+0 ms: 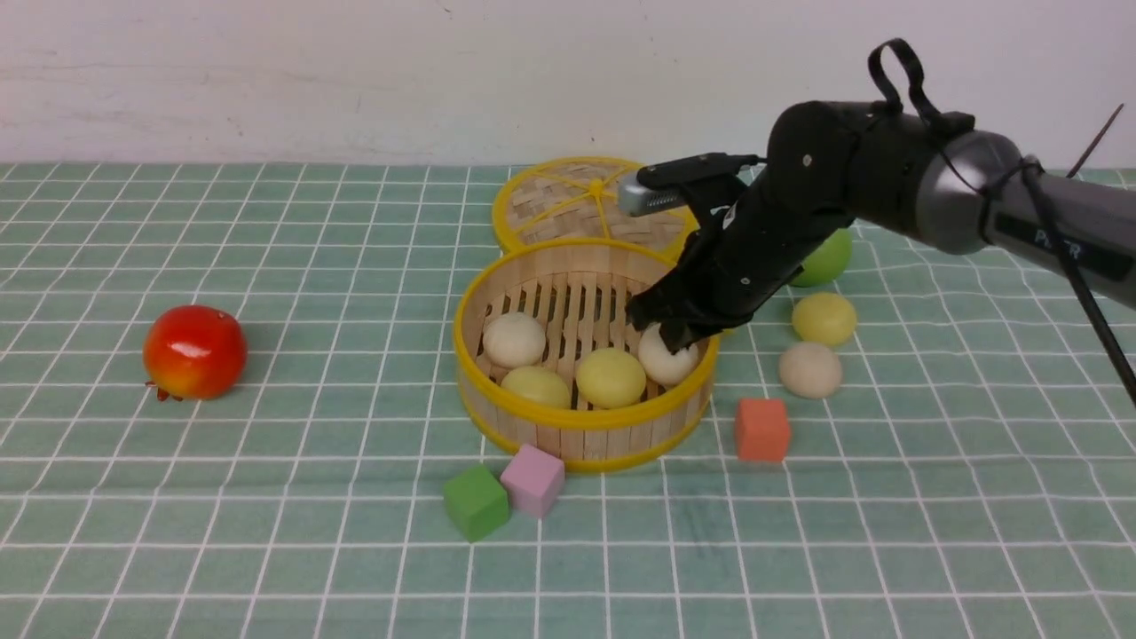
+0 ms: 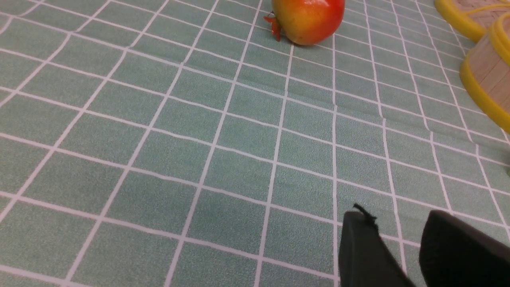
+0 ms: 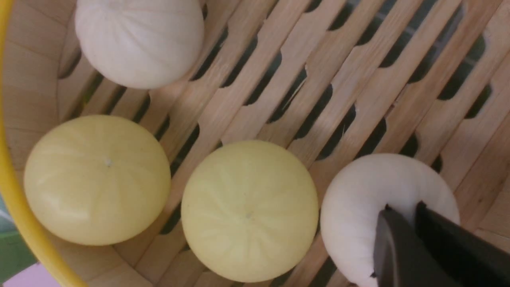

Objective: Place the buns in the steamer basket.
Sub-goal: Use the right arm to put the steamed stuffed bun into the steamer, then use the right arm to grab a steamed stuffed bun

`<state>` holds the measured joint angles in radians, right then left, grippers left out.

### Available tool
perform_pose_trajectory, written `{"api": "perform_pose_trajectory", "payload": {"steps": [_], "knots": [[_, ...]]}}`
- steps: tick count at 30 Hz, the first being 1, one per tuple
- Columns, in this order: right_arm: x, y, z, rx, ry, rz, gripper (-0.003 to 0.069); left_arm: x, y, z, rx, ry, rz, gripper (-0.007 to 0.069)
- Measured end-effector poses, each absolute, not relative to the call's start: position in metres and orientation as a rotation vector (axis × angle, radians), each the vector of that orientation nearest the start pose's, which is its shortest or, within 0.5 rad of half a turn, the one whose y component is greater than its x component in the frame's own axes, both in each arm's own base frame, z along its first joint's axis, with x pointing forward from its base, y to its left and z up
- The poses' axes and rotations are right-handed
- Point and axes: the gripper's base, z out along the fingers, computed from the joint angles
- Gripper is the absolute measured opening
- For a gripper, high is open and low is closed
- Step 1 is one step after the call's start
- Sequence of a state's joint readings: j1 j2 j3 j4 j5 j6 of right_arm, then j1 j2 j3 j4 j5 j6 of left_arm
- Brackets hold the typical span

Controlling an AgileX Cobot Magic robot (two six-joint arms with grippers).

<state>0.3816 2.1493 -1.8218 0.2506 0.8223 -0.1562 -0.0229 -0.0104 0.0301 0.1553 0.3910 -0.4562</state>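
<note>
Right hand (image 1: 672, 342) nearly closed, empty, at top of white bun (image 3: 358, 199) inside steamer basket (image 1: 581, 417) beside three other buns (image 1: 611, 376); left hand (image 2: 398, 217) parted, empty, over tabletop (image 2: 199, 139)

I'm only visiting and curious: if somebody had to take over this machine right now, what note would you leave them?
Left gripper: open, empty, over bare cloth.
Right gripper: down in the steamer basket, nearly closed, empty, at the top of an off-white bun.
Done: three more buns lie in the basket, one off-white, two yellow.
To do: move away from that bun, then bring the loose yellow bun and loose off-white bun from the cloth right of the basket.
</note>
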Motion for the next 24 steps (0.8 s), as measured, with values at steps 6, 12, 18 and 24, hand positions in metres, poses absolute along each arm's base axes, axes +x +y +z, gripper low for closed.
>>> {"api": "perform_pose_trajectory", "payload": {"steps": [6,12,18,24], "knots": [[0.437,0.192,0.242,-0.504,2.576,0.389,0.0239,0.052,0.004,0.169,-0.313,1.867,-0.173,0.0225],[0.437,0.166,0.279,-0.529,2.555,0.260,0.0309,0.052,0.004,0.169,-0.313,1.867,-0.173,0.0232],[0.441,0.119,0.277,-0.436,2.692,0.104,0.0283,0.052,0.004,0.169,-0.313,1.867,-0.173,0.0238],[0.445,0.093,0.275,-0.349,2.730,0.080,0.0233,0.052,0.004,0.169,-0.313,1.867,-0.173,0.0237]]}}
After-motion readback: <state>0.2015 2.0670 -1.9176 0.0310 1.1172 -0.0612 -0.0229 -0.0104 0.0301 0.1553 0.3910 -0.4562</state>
